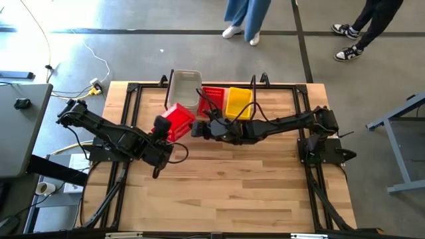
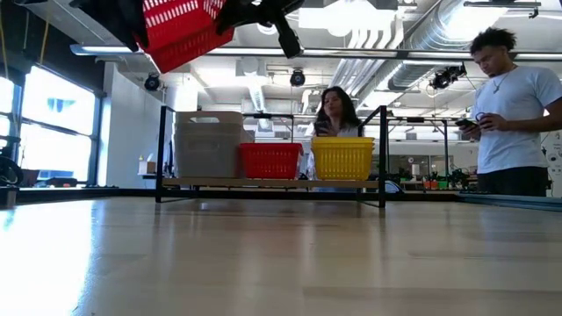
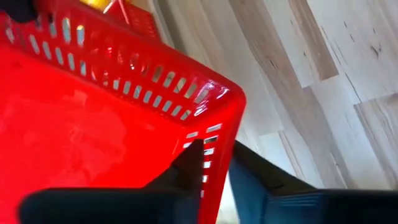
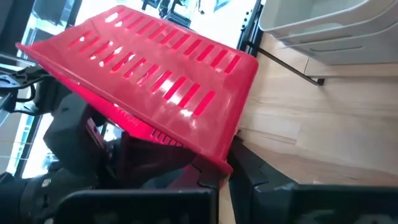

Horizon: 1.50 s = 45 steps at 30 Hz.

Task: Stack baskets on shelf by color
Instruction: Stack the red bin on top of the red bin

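Observation:
A red mesh-sided basket (image 1: 178, 119) hangs tilted in the air in front of the shelf (image 1: 139, 89), high at the low view's top left (image 2: 180, 31). My left gripper (image 1: 165, 129) is closing on its left side. My right gripper (image 1: 199, 128) is shut on its right side. On the shelf's wooden base (image 2: 263, 183) stand a clear-grey basket (image 1: 182, 89), a second red basket (image 1: 212, 99) and a yellow basket (image 1: 239, 103), side by side on their bottoms. My left gripper (image 3: 217, 168) is closing around the red basket's mesh side wall near a corner (image 3: 211, 140), one finger inside (image 3: 186, 171) and one outside (image 3: 261, 180). It comes from the table's left. The basket is lifted clear and tilted. My right gripper (image 4: 217, 171) has the red basket's wall at its lower corner (image 4: 221, 158) between its two fingers, one behind the wall (image 4: 143, 158) and one outside (image 4: 261, 174). It comes level from the table's right. The basket tilts above the fingers, off the table.
The shelf's black upright ends (image 2: 162, 149) (image 2: 384, 154) stand at the table's far side. The wooden tabletop (image 1: 226, 192) stretches bare toward the near edge. Two people stand beyond the table (image 2: 334, 123) (image 2: 509, 105), and feet show on the floor (image 1: 242, 30).

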Available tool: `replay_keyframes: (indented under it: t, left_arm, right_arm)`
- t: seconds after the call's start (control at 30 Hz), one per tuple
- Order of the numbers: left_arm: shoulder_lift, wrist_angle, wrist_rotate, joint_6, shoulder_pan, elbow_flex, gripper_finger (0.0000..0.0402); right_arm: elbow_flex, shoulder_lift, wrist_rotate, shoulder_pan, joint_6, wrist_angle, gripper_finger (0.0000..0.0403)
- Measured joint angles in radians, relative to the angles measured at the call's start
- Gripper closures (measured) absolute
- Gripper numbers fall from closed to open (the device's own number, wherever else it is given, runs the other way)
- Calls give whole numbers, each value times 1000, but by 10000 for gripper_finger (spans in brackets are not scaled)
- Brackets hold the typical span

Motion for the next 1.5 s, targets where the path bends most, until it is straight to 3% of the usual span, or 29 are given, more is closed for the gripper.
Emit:
replay_keyframes:
  t: [0.17,0.57,0.9,1.07,1.5]
  left_arm:
    - [0,8,1,45,-2,0,394]
    - [0,53,76,-12,-57,0,399]
    - [0,56,110,-118,-92,1,401]
    - [0,64,100,-132,-91,1,401]
    - [0,382,93,18,-27,1,401]
  right_arm:
    - [0,0,0,-1,-3,9,403]
    - [0,1,-39,-1,-123,-7,397]
    - [0,-3,-42,-7,-157,-41,299]
    - [1,-34,-12,-6,-203,-62,278]
    - [1,-197,62,-7,-490,-100,277]
